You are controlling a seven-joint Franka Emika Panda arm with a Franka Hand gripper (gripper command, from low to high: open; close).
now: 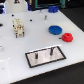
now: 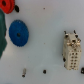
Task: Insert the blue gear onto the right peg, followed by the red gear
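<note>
**Gears lie loose on the white table, pegs bare**

A white table (image 1: 30, 42) fills most of the exterior view, bright and a little glossy, with a dark band of room behind its far edge and a darker floor showing at the near corner on the exterior view's right. The far background is blurred; a blue shape (image 1: 52, 8) sits back there, too soft to name.

The blue gear (image 1: 55, 29) lies flat on the table toward the exterior view's right. The red gear (image 1: 67, 37) rests just beside it on its near side, touching or nearly touching its rim. In the wrist view the blue gear (image 2: 19, 33) shows its centre hole, and the red gear (image 2: 6, 7) sits at the picture's edge.

Nearer the front edge lies the grey plate (image 1: 46, 56) with its black border, set at a slant. Two dark pins stand on it; the right peg (image 1: 51, 50) is bare, as is its twin (image 1: 38, 56). The plate is well apart from both gears.

On the exterior view's left stands a pale, boxy part (image 1: 18, 27), also seen in the wrist view (image 2: 71, 51). A few small dark bits (image 1: 45, 17) dot the tabletop.

Of the jaws only a green finger shows, at the wrist view's left edge, so their state cannot be told.
</note>
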